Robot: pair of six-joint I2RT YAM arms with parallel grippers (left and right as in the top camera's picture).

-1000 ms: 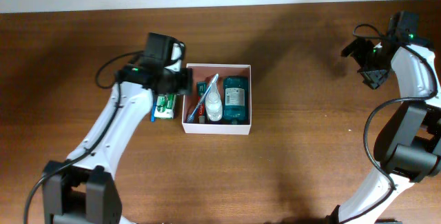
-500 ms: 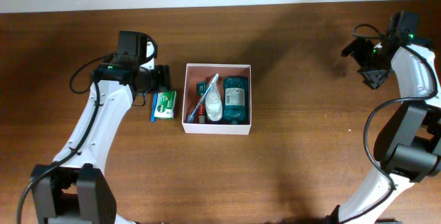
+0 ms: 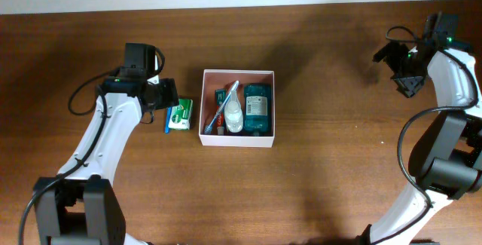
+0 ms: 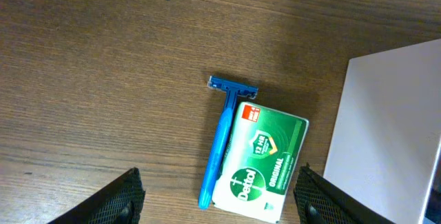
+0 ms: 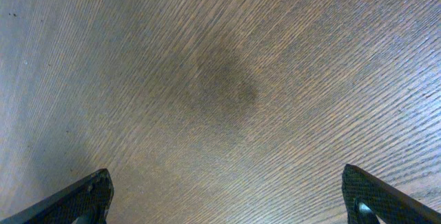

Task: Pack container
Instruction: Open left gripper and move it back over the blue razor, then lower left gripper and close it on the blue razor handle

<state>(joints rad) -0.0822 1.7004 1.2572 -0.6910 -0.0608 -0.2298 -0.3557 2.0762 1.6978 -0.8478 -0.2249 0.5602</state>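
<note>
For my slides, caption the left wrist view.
Open left gripper above blue razor and green carton, beside the white container.

Square shallow cardboard container (image 3: 237, 140), white outer walls, reddish-brown inside, lay flat and open-topped near the middle of the wooden table (image 3: 316, 192), partly filled, sides square to the table's edge.

Brown wooden table (image 3: 339, 124): bare and open right of square white cardboard box (image 3: 236, 141). Left of box: green-and-white carton (image 3: 180, 114), blue plastic razor (image 3: 167, 120) close alongside; narrow gap between carton and box wall.
</note>
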